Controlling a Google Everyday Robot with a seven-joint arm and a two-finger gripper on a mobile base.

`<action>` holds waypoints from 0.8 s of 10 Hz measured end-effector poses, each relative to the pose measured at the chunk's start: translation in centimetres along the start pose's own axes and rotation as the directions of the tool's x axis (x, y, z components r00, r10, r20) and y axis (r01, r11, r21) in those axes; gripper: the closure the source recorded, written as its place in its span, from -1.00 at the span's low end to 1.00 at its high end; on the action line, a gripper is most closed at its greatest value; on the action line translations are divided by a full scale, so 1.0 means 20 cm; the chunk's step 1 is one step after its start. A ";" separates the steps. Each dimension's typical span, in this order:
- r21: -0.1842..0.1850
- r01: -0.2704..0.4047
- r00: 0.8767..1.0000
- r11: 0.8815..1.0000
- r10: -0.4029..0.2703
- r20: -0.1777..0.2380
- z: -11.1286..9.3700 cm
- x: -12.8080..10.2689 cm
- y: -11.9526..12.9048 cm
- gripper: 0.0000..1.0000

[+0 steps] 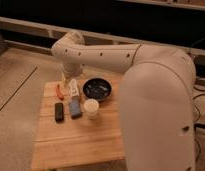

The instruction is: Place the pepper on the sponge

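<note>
The pepper (59, 91), small and red-orange, lies on the wooden table (76, 140) near its back left corner. The blue sponge (75, 108) lies flat a little nearer the front, to the right of the pepper. My gripper (72, 87) hangs from the white arm, pointing down just right of the pepper and just behind the sponge. It stands open with nothing in it. The arm's wrist hides the table right behind the gripper.
A black rectangular block (59, 111) lies left of the sponge. A white cup (91, 108) stands right of the sponge, and a black bowl (97, 89) sits behind the cup. My large white body (156, 115) covers the table's right side.
</note>
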 end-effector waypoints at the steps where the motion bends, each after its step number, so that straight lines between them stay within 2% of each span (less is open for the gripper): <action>1: -0.014 0.023 1.000 1.000 -0.023 0.008 0.04 -0.05 0.01 -0.30; 5: -0.099 0.118 0.992 0.988 -0.113 0.060 0.24 -0.27 0.06 -0.30; 8: -0.179 0.205 0.977 0.962 -0.189 0.102 0.33 -0.42 0.13 -0.30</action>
